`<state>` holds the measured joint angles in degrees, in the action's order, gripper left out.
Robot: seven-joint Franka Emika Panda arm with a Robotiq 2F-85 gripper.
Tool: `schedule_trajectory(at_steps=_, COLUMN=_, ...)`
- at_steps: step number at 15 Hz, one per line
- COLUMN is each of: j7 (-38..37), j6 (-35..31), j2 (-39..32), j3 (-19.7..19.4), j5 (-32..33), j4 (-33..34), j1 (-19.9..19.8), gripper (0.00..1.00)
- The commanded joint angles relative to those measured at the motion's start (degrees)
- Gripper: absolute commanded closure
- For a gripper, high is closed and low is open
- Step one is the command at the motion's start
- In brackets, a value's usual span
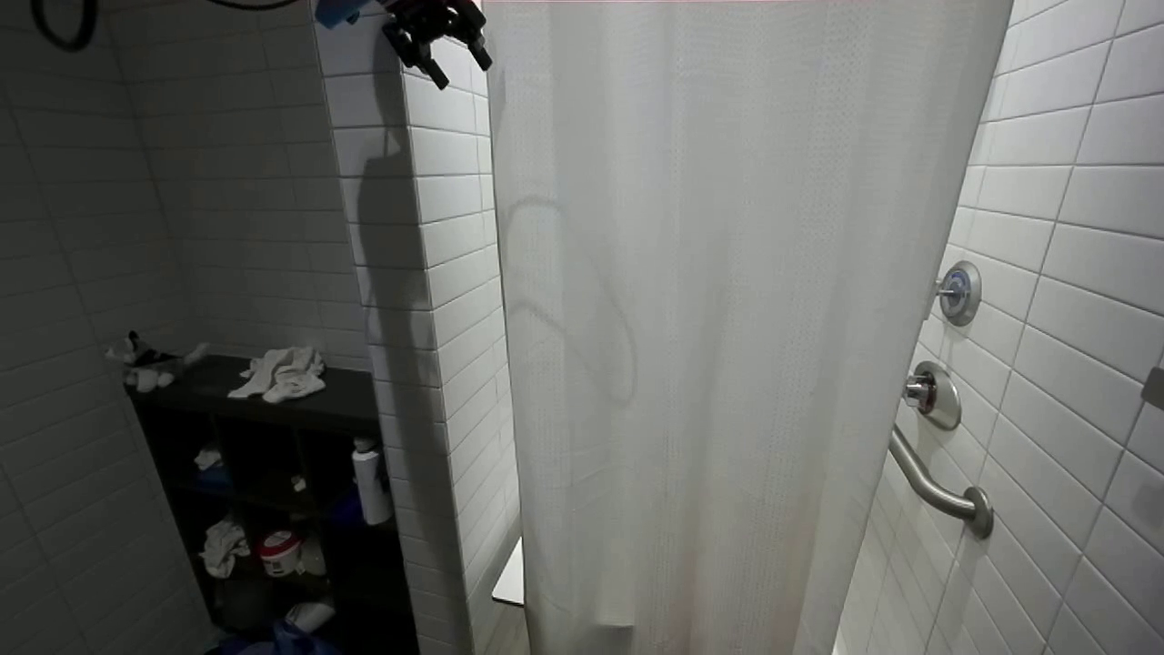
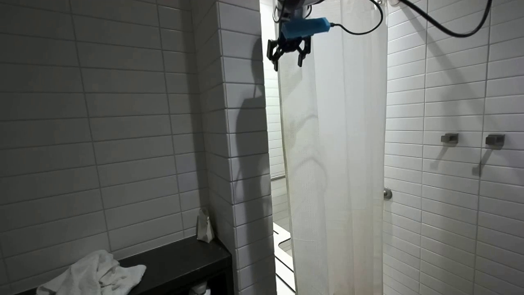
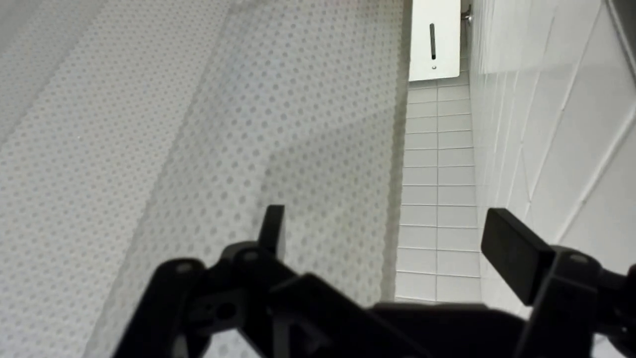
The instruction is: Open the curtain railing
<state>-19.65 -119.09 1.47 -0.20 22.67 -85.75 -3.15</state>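
My hand (image 2: 288,65) stands wide and empty near the curtain (image 1: 718,327). Likely I'm at the approach; next, straddle the curtain's edge and pinch.

The shower curtain (image 1: 718,327) is matt, dimpled cloth; the wall tiles (image 1: 1091,309), smooth and glossy; the grab bar (image 1: 929,484), satin metal.

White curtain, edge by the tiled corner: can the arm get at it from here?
Probably yes: the hand is open, the curtain edge shows between its fingers in the wrist view, and nothing visible blocks the way, though depth is unclear.
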Motion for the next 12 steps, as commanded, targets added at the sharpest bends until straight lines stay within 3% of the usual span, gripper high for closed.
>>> schedule_trajectory(at_steps=1, j7=5.1, j6=9.5, j2=-6.3, j3=0.0, j5=-5.2, j4=12.4, j1=1.3, gripper=0.0)
schedule_trajectory(at_steps=8, j7=10.4, j6=25.8, j2=-17.1, j3=-2.3, j5=-14.0, j4=26.9, j1=0.0, gripper=0.0)
schedule_trajectory(at_steps=9, j7=11.1, j6=26.7, j2=-17.6, j3=-1.7, j5=-14.9, j4=27.9, j1=-0.8, gripper=0.0)
schedule_trajectory(at_steps=10, j7=8.8, j6=23.1, j2=-15.0, j3=-1.8, j5=-12.7, j4=22.3, j1=0.1, gripper=0.0)
schedule_trajectory(at_steps=12, j7=9.0, j6=23.2, j2=-15.8, j3=-1.8, j5=-12.8, j4=22.9, j1=-0.1, gripper=0.0)
